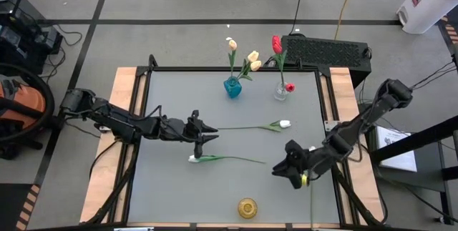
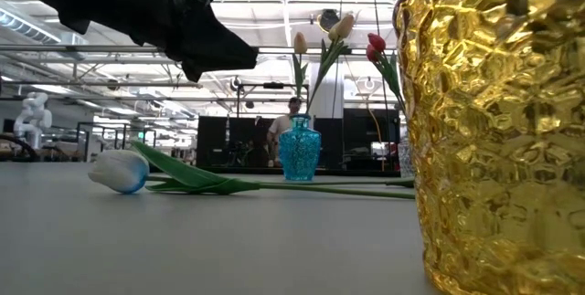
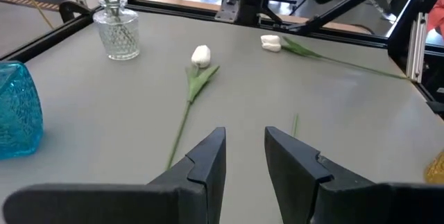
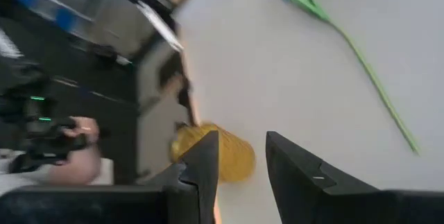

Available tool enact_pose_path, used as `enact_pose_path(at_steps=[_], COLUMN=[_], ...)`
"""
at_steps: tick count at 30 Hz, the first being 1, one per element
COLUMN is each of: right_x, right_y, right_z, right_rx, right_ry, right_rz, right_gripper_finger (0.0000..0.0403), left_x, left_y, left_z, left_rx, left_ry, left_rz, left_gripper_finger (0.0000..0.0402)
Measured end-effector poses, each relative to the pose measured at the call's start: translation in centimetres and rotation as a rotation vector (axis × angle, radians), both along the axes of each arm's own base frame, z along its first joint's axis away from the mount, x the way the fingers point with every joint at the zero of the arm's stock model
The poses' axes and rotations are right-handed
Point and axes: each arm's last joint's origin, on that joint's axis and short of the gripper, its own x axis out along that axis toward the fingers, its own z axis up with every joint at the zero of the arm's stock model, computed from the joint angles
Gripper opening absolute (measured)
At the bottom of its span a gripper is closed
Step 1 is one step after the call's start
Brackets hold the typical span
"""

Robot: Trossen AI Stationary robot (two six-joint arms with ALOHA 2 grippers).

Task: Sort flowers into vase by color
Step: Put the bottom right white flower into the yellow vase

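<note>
Yellow tulips point(image 1: 252, 57) and red tulips point(image 1: 277, 45) vased; three white tulips point(image 1: 284, 124) remain on counter point(image 1: 172, 102); left claw point(image 3: 244, 156) narrowly open, empty.

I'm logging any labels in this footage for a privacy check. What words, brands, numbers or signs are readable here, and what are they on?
No text can be read in any view.
The paper sheet beside the table's right edge carries print too small to read.
The white container on the floor shows no legible label.
The blue vase, clear vase and gold vase bear no markings.
</note>
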Motion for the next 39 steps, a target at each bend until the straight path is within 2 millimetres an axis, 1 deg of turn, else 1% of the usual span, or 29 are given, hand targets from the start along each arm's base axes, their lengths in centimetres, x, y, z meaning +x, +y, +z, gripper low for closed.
enact_pose_path(at_steps=[5,9,14,19,23,27,32,39], right_x=[0.5,0.4,-0.1,-0.7,-1.2,-1.5,-1.9,-2.0], right_y=[1.4,1.9,2.1,2.6,3.0,3.3,3.8,3.8], right_z=[0.9,1.1,-0.3,-2.3,-3.6,-4.3,-4.5,-4.5], right_rx=[-0.057,-0.113,-0.148,-0.156,-0.175,-0.160,-0.107,-0.064], right_ry=[0.271,0.474,0.671,0.888,1.024,1.127,1.194,1.218], right_rz=[-0.057,-0.152,-0.306,-0.397,-0.459,-0.510,-0.547,-0.616], right_gripper_finger=[0.0112,0.0112,0.0112,0.0112,0.0112,0.0112,0.0112,0.0112], left_x=[0.0,0.0,0.0,0.0,-0.1,-0.2,-0.3,-0.5], left_y=[0.0,0.0,0.0,-0.2,-0.6,-1.0,-1.7,-2.5], left_z=[0.0,0.0,0.0,0.0,0.0,0.0,0.0,0.0], left_rx=[0.000,0.000,0.001,0.001,0.001,0.002,0.002,0.000], left_ry=[-0.001,-0.002,-0.004,-0.003,-0.003,-0.001,-0.001,-0.003], left_rz=[0.000,0.001,0.002,-0.006,-0.020,-0.038,-0.063,-0.096], left_gripper_finger=[0.0107,0.0107,0.0107,0.0107,0.0107,0.0107,0.0107,0.0107])
